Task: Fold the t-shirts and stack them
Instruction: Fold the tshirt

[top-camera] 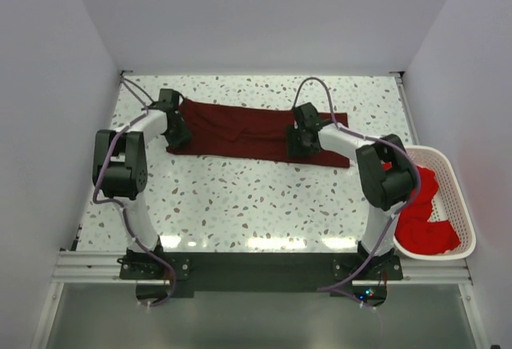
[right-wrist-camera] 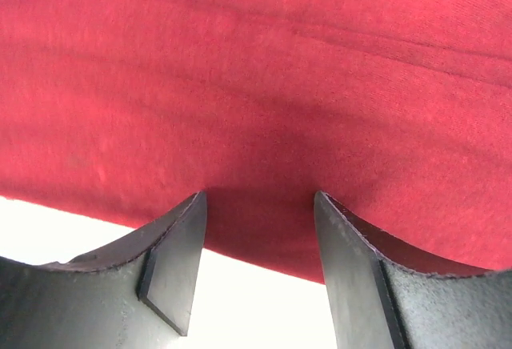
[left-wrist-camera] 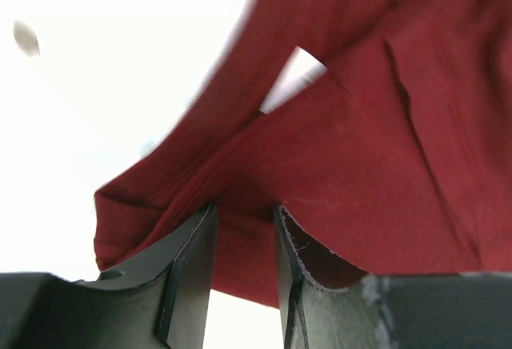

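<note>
The dark maroon t-shirt point(top-camera: 240, 131), a soft fine-ribbed knit, lies folded in a long creased band across the far side of the speckled desk point(top-camera: 256, 197). The left fingers point(left-wrist-camera: 188, 269) stand apart over its rumpled left hem. The right fingers point(right-wrist-camera: 172, 253) stand apart astride its smooth near edge. Brighter red t-shirts point(top-camera: 424, 221) are heaped in a white mesh basket point(top-camera: 458, 185) at the right.
</note>
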Controlling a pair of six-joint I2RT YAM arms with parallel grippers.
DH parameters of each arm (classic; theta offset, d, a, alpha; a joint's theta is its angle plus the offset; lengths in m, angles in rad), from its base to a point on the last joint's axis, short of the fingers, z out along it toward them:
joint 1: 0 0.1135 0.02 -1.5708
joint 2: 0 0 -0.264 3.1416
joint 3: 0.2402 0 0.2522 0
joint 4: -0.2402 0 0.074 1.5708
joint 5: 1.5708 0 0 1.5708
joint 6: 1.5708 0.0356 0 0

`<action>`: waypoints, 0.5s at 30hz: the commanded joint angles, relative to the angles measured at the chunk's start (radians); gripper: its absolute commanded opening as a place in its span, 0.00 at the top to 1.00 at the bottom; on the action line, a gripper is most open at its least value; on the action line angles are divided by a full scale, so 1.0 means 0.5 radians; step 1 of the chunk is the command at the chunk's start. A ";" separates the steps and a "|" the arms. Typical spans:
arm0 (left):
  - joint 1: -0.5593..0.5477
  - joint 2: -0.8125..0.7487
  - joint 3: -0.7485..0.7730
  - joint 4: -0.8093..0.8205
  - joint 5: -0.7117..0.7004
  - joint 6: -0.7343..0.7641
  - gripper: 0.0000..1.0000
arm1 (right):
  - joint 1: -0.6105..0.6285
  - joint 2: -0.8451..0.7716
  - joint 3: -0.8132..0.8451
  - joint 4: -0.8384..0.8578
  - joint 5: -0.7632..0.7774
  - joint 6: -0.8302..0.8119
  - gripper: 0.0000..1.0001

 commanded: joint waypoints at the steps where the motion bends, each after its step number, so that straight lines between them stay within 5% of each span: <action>1: 0.046 0.266 0.254 -0.192 -0.226 0.174 0.60 | 0.180 -0.149 -0.319 -0.410 -0.220 0.192 0.40; 8: 0.030 0.527 0.702 -0.204 -0.134 0.435 0.55 | 1.027 -0.533 -0.811 -0.221 -0.658 0.682 0.39; 11: 0.009 0.567 0.779 -0.137 -0.018 0.500 0.54 | 1.334 -0.515 -0.578 -0.321 -0.555 0.628 0.38; 15: 0.009 0.371 0.816 -0.133 0.041 0.500 0.50 | 1.341 -0.560 -0.146 -0.582 -0.334 0.410 0.37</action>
